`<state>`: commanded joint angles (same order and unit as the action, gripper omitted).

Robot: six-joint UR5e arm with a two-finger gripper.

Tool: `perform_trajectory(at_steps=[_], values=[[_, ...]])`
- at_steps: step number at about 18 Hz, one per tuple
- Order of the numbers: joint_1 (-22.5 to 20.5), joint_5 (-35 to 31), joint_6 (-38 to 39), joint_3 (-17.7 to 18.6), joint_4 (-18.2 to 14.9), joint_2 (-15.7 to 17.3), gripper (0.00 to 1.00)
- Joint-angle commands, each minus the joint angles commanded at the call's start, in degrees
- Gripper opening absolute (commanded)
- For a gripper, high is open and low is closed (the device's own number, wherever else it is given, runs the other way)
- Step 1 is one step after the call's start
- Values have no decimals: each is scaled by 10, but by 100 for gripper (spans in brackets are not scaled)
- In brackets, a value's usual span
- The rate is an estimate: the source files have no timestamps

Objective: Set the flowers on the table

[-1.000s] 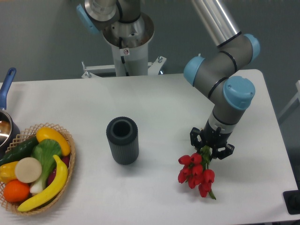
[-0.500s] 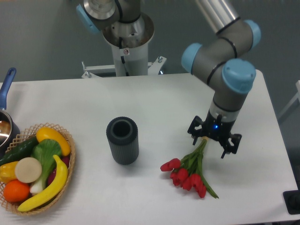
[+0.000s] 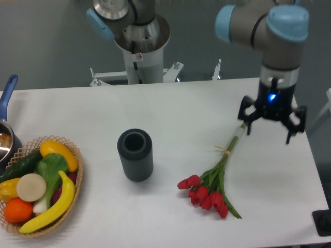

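Observation:
The flowers, a bunch of red tulips on thin green stems tied with tan string, lie flat on the white table at the right of centre, blooms toward the front and stem ends pointing back right. My gripper hangs open above the table just past the stem ends, holding nothing. A blue light glows on its wrist.
A dark ribbed cylindrical vase stands upright left of the flowers. A wicker basket of produce sits at the front left edge. A pot with a blue handle is at the far left. The robot base stands behind the table.
The gripper opened, left the flowers lying on the table, then rose and moved back right, away from the stems. The flowers went from hanging upright to lying flat.

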<state>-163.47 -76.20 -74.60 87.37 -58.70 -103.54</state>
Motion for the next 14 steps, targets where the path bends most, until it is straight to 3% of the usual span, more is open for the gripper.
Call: perform_trajectory(at_steps=[4,8,10,14], values=[[-22,-2,-68,-2,-52,21,100],[-66,-25,-230,3,-119,53,100],[-86,-25,-269,3,-146,65,100],[-111,-30,-321,5,-168,78,100]])
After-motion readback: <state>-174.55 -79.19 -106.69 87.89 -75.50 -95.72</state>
